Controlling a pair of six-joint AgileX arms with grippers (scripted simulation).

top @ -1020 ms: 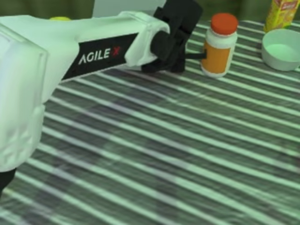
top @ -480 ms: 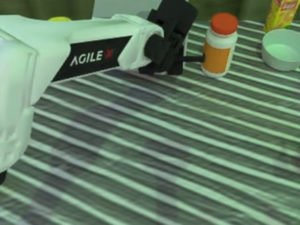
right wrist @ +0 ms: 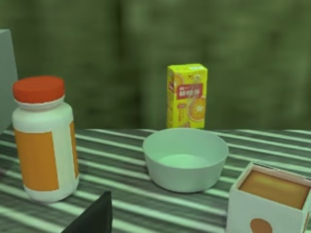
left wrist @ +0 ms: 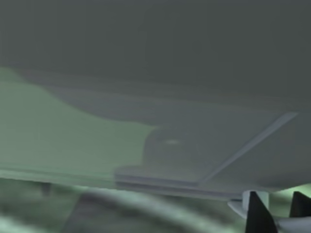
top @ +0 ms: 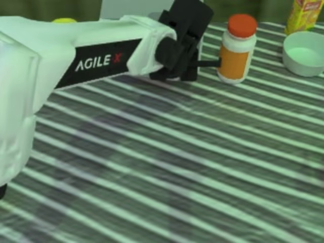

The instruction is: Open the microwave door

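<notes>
While the left gripper (top: 195, 48) is pressed against the pale grey boxy microwave (top: 131, 7), its finger spacing cannot be told. A firm hold on the pale windowed microwave door (left wrist: 160, 97) should be secured, and the orange-labelled white bottle (top: 236, 48) avoided

One microwave (top: 132, 7), one orange-capped bottle (top: 236, 48), one bowl (top: 302, 53), one juice carton (right wrist: 187, 95), one box (right wrist: 270, 201).

Dim greenish light throughout; left wrist view seems blurred.

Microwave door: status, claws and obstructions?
Left claw at the microwave front, far edge of table. Door state not visible. Right arm out of sight. Orange-capped bottle stands close beside the claw.
</notes>
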